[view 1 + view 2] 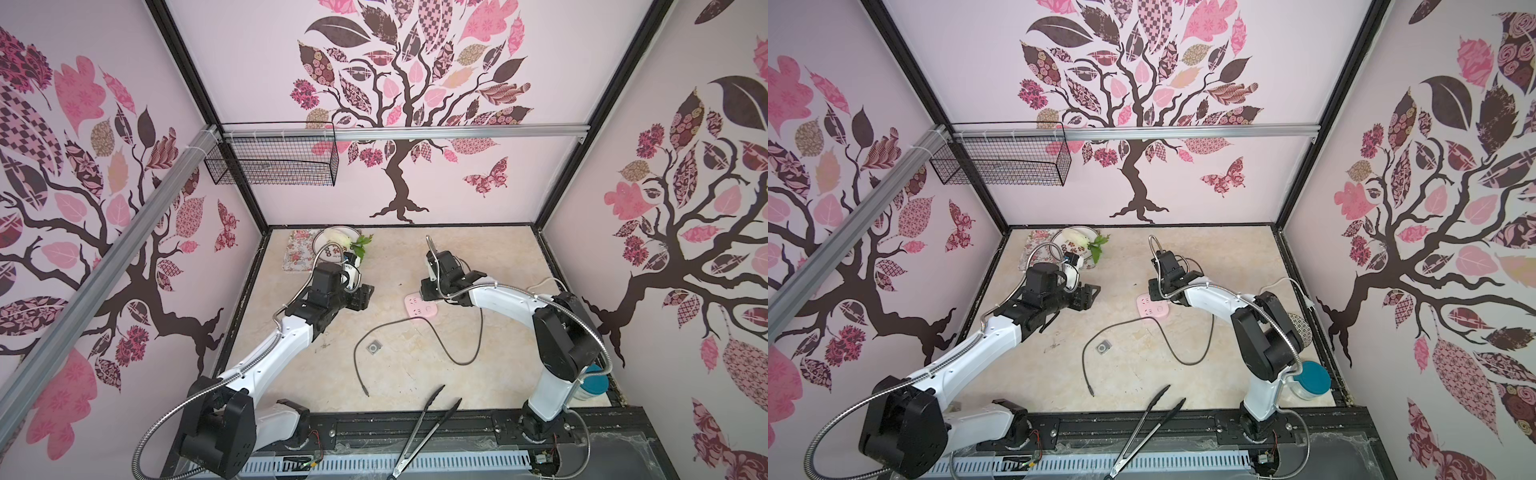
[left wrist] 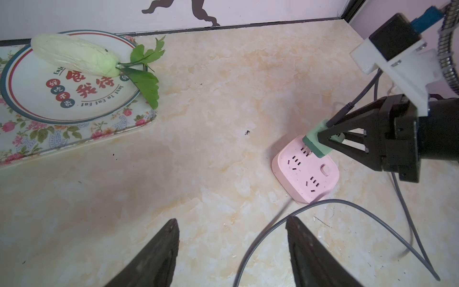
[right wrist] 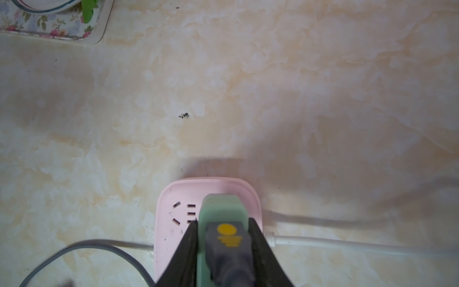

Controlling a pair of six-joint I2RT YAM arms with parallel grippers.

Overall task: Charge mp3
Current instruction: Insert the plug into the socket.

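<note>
The mp3 [image 1: 373, 346] [image 1: 1101, 347], a tiny square silver player, lies flat on the marble table, apart from both grippers. My right gripper [image 3: 222, 220] [image 1: 424, 296] is shut on the mint-green charger plug [image 3: 221, 208] [image 2: 316, 144]. It holds the plug against the sockets of the pink power strip [image 1: 417, 309] [image 3: 169, 223] [image 2: 305, 174]. A grey cable [image 1: 457, 353] runs from the plug and loops over the table, and its free end [image 1: 365, 392] lies in front of the mp3. My left gripper [image 2: 232, 221] [image 1: 362, 296] hovers open left of the strip, holding nothing.
Black tongs [image 1: 424, 432] lie at the front edge. A plate [image 1: 322, 249] with a cabbage sits on a floral tray [image 1: 296, 249] at the back left. A teal-lidded jar [image 1: 1314, 380] stands by the right arm's base. A wire basket [image 1: 274, 166] hangs on the back wall.
</note>
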